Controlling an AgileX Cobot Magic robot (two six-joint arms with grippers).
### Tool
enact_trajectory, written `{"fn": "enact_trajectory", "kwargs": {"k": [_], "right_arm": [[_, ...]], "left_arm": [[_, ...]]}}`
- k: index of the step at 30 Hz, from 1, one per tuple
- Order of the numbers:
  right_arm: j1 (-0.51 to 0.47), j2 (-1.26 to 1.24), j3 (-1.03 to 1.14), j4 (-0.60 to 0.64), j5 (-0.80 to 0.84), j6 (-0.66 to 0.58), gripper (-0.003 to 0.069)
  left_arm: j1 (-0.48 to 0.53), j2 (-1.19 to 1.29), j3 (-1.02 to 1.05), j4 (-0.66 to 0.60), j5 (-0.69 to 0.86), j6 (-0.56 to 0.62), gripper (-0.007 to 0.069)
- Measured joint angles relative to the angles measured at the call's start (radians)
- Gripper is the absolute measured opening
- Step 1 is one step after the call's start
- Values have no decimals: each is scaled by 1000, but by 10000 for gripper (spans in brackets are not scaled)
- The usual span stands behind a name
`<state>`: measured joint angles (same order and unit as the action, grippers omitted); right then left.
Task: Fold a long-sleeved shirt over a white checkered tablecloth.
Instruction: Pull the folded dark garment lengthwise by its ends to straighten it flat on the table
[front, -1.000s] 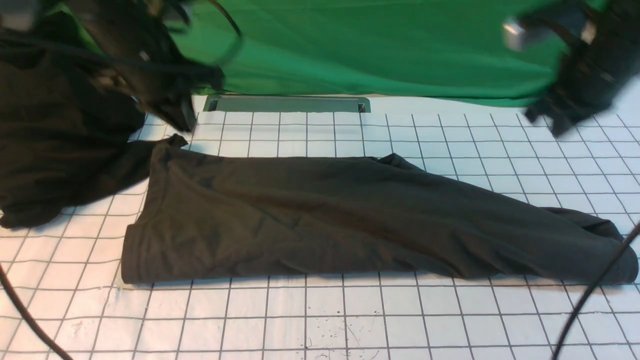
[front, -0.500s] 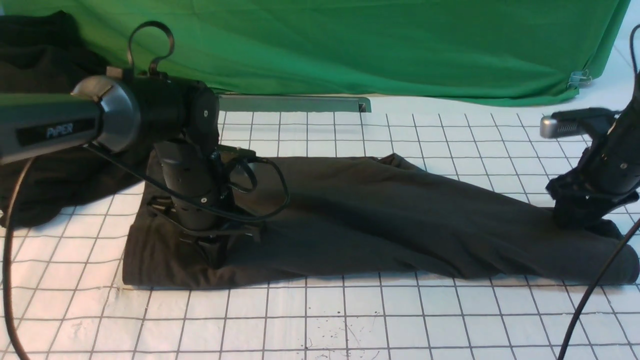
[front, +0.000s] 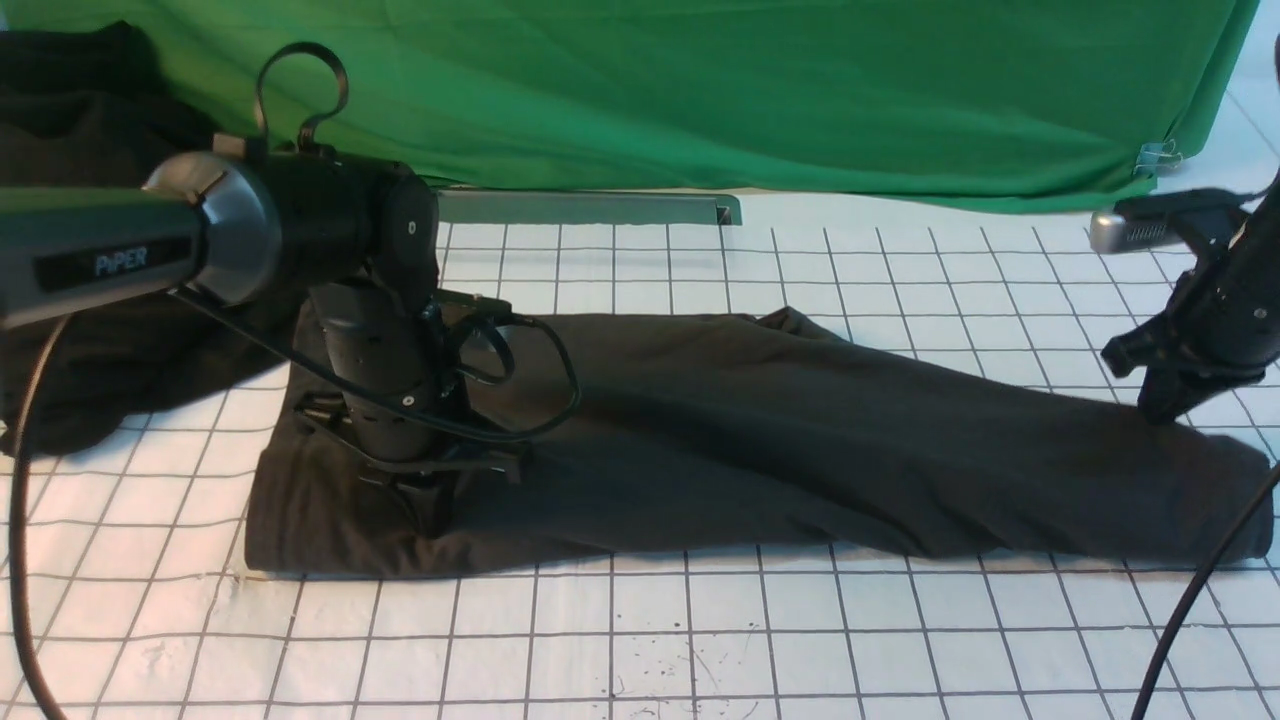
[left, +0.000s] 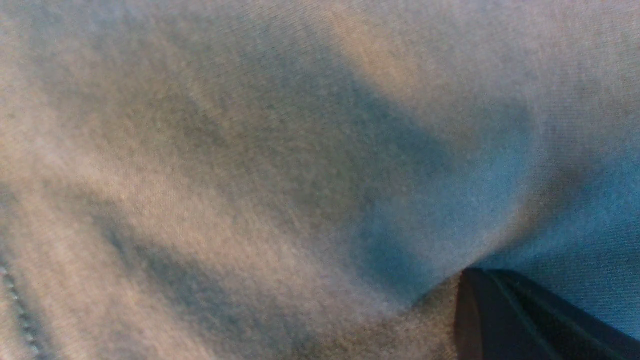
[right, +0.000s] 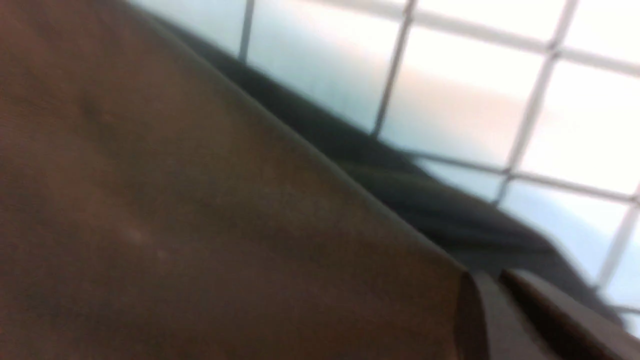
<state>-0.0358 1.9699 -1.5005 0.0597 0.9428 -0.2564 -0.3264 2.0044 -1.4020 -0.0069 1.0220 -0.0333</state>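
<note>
The long-sleeved shirt (front: 760, 440) lies as a long dark strip across the white checkered tablecloth (front: 640, 640), print hidden. My left gripper (front: 435, 500) points down into the strip's left part. In the left wrist view the cloth (left: 250, 165) puckers toward the shut fingertips (left: 500, 315). My right gripper (front: 1160, 412) sits at the far edge of the strip's right end, shut. In the right wrist view its fingers (right: 505, 310) pinch the top layer of the shirt (right: 175, 210), which runs taut to them above a darker layer on the grid (right: 450, 100).
A blacker shapeless cloth heap (front: 90, 330) sits at the far left behind my left arm. A green cloth (front: 700, 90) hangs along the back over a grey metal bar (front: 590, 208). Black cables (front: 1190, 600) trail at both front corners.
A second ago both arms were up at the back. The left one dropped onto the shirt's left part and stayed. The right one came down on the right end, then rose slightly to the right.
</note>
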Motion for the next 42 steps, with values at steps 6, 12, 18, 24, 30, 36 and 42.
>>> {"fn": "enact_trajectory", "kwargs": {"k": [6, 12, 18, 24, 30, 36, 42], "right_arm": [[-7, 22, -26, -52, -51, -1, 10], [-16, 49, -43, -73, -70, 39, 161], [-31, -27, -75, -75, 158, 109, 419], [-84, -110, 73, -78, 184, 133, 433], [-106, -63, 166, -66, 50, 138, 474], [-106, -2, 168, -45, 40, 104, 248], [-119, -9, 146, -92, 82, 103, 36]], "left_arm": [[0, 0, 0, -1, 0, 0, -4], [0, 0, 0, -1, 0, 0, -4], [0, 0, 0, 0, 0, 0, -4], [0, 0, 0, 0, -1, 7, -4], [0, 0, 0, -3, -1, 14, -4], [0, 0, 0, -17, -1, 18, -4], [2, 0, 0, -23, -4, 22, -4]]}}
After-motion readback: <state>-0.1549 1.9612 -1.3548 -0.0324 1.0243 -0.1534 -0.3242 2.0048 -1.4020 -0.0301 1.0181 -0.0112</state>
